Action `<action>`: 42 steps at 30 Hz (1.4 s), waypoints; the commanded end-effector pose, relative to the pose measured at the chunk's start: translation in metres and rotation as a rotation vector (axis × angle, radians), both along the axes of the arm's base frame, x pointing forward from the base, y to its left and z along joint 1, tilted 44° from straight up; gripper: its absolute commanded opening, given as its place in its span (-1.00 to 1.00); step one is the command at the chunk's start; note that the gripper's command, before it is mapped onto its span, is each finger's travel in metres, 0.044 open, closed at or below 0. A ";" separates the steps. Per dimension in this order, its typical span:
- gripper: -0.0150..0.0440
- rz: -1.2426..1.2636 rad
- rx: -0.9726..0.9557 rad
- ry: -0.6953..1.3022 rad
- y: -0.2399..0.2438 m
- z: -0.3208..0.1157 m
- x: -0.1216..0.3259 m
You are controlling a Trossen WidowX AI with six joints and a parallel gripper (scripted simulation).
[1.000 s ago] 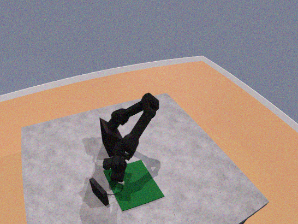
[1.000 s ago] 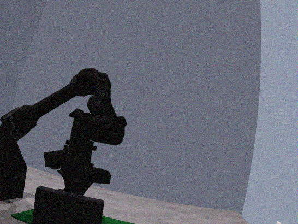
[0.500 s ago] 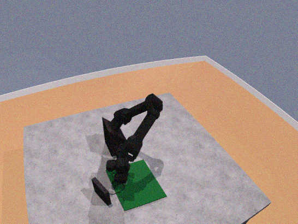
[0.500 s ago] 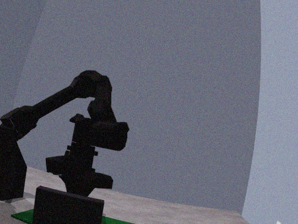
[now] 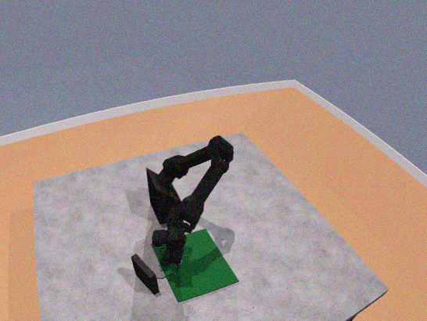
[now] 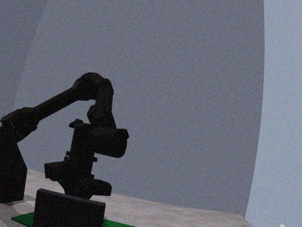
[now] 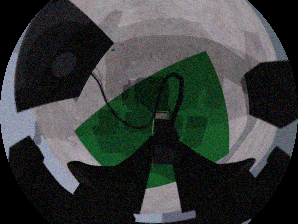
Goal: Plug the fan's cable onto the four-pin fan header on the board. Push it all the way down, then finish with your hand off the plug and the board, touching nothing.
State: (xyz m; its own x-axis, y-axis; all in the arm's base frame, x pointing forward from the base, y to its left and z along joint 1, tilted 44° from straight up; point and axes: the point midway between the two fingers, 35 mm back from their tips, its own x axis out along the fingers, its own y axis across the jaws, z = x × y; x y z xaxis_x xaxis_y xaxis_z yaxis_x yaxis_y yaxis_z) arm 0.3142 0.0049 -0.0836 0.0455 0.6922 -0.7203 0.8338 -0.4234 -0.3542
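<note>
A jointed black arm [image 5: 207, 181] [image 6: 55, 102] reaches over a flat green rectangular circuit board [image 5: 211, 266] [image 6: 22, 218] [image 7: 212, 100], which lies on a mottled grey tabletop [image 5: 274, 235] [image 6: 166, 211] [image 7: 200, 15]. The arm's black gripper [image 5: 174, 263] [image 6: 82, 197] [image 7: 161, 140] points down at the board, near the edge that faces the fan. Its jaws are nearly shut, gripping the plug of the fan's cable; the plug itself is mostly lost among the dark fingertips.

The fan, a black square slab [image 5: 145, 275] [image 6: 69, 210] [image 7: 47, 50], stands upright on its edge beside the board, apart from it, and the wrist view shows a round hub on its face. A thin black cable [image 5: 161, 278] [image 7: 107, 102] runs from the fan across the board's edge, dips, then rises in a narrow loop and comes down to the fingertips.

A small pale piece [image 7: 161, 115] shows over the board right by the fingertips in the wrist view; it is too small and dark to tell its pins. Whether the plug is seated on the four-pin header cannot be told, but the hand is not off it. In the exterior view the fan hides the fingertips and much of the board.
</note>
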 end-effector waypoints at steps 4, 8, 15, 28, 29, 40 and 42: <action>-0.49 -0.004 0.005 0.002 0.001 0.000 -0.001; -0.49 -0.003 0.005 0.002 0.002 0.000 -0.001; -0.49 -0.003 0.005 0.001 0.003 -0.001 0.000; -0.49 -0.002 0.005 0.001 0.005 -0.003 0.000; -0.49 -0.002 0.005 0.001 0.005 -0.004 0.000; -0.49 -0.003 0.005 0.001 0.006 -0.005 0.000; -0.49 -0.003 0.005 0.002 0.006 -0.005 0.000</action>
State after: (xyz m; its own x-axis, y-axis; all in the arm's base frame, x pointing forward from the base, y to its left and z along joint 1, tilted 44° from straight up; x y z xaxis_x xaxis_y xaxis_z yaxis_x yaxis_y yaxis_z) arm 0.3147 0.0101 -0.0885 0.0453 0.6925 -0.7200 0.8341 -0.4229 -0.3542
